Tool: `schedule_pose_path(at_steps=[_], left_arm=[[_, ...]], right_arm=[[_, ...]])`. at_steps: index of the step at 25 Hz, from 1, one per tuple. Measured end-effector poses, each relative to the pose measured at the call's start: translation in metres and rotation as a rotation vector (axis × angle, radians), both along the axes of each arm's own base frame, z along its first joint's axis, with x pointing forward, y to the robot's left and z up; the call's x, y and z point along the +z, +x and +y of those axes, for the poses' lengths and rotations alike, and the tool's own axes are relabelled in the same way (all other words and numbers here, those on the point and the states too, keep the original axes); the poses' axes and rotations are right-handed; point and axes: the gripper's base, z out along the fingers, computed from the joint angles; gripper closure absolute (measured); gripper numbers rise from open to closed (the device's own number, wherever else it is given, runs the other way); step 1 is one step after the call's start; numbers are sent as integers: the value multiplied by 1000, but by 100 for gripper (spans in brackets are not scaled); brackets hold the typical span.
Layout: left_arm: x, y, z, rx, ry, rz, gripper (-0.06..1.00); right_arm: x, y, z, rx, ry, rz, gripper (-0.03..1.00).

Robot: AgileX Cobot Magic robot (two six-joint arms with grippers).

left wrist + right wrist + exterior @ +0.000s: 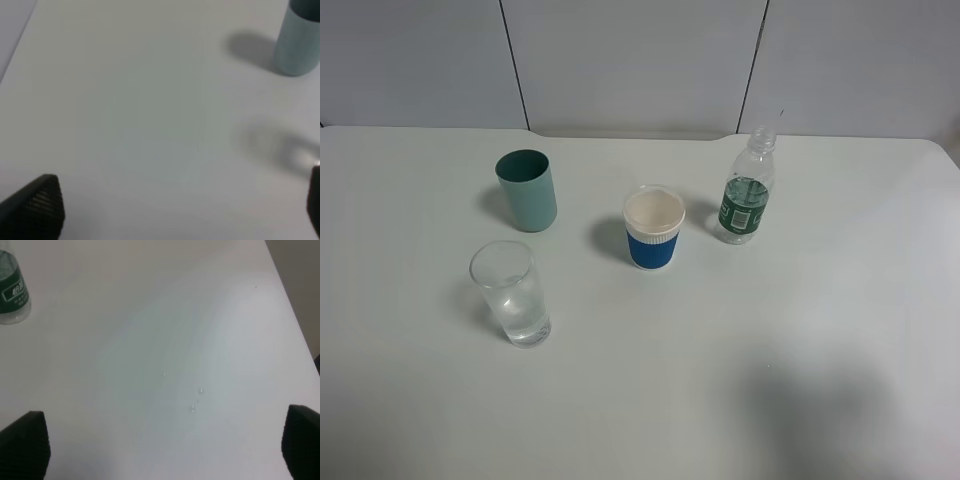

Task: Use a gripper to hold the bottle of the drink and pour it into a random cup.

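The bottle of the drink (747, 195), clear with a green label and no cap on its neck, stands upright at the back right of the white table; the right wrist view catches its lower part (12, 290). The cup (512, 293), a tall clear glass, stands at the front left, and some clear liquid seems to be in it. No arm shows in the exterior high view. My left gripper (175, 205) is open over bare table, nothing between its fingertips (37, 205). My right gripper (162, 442) is open too, well away from the bottle.
A teal cup (528, 190) stands behind the glass and shows in the left wrist view (299, 42). A white paper cup with a blue band (653, 228) stands mid-table. A few water drops (195, 400) lie ahead of the right gripper. The table's right edge (295, 325) runs close by.
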Motion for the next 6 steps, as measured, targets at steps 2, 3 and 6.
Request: schedule_pose_path(at_steps=[2,3,6], left_arm=[[0,0,0,0,0,0,-3],[0,0,0,0,0,0,-3],[0,0,0,0,0,0,-3]], right_arm=[[0,0,0,0,0,0,5],[0,0,0,0,0,0,5],[0,0,0,0,0,0,5]])
